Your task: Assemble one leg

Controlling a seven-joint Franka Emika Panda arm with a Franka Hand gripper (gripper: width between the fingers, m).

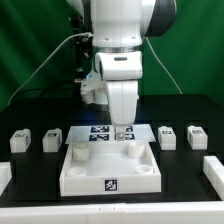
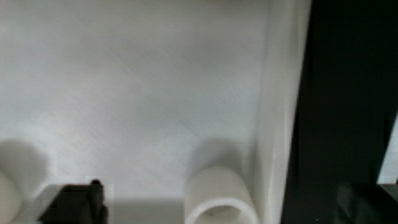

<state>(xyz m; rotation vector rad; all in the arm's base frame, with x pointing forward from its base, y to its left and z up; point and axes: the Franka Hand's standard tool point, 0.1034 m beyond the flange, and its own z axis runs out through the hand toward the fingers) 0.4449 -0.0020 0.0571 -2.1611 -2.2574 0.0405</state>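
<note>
Gripper (image 1: 122, 135) low over the tabletop (image 1: 80, 182), at its far edge; how wide the jaws stand, I cannot tell. A leg (image 1: 167, 136) with a black-and-white tag sits beside the tabletop.

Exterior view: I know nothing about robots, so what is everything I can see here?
legs: four, white with black-and-white tags, two at the exterior view's left, two at its right
tabletop: one, white, tray-like, centre front
marker board: one, white with tags, behind the tabletop
edge blocks: two, white, cut off at the lower corners
table: one, black, under everything
arm: one, white, centre
gripper: one, dark-fingered, low over the tabletop's rear
</note>
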